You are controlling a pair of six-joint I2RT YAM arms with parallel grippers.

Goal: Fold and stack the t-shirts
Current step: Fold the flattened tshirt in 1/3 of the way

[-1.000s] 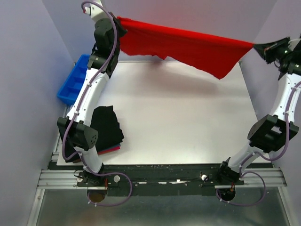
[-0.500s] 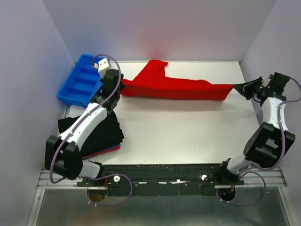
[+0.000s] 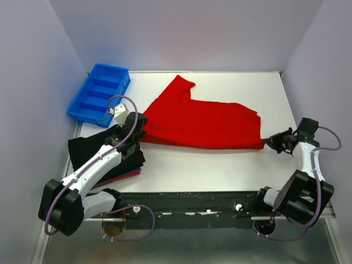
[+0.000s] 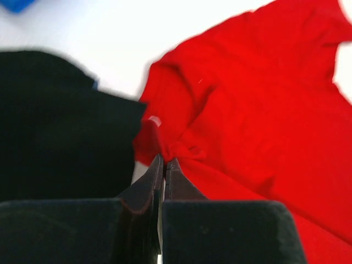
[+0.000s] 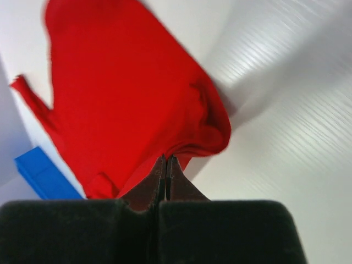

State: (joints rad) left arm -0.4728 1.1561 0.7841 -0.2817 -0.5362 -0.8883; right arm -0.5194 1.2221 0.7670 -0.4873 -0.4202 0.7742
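The left end effector [image 3: 142, 127] and right end effector [image 3: 269, 142] each pinch a corner of the red shirt [image 3: 203, 118] lying right of the bin [image 3: 99, 93]; uneven pulling could bunch it or snag the black shirt [image 4: 55, 126].

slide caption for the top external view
The red t-shirt lies on the table, with the left claw and right claw each pinching a near corner.

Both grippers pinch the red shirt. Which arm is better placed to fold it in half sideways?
Probably the right. The right gripper pinches the red shirt at its right corner, with flat cloth to its left. The left gripper is crowded beside the black shirt.
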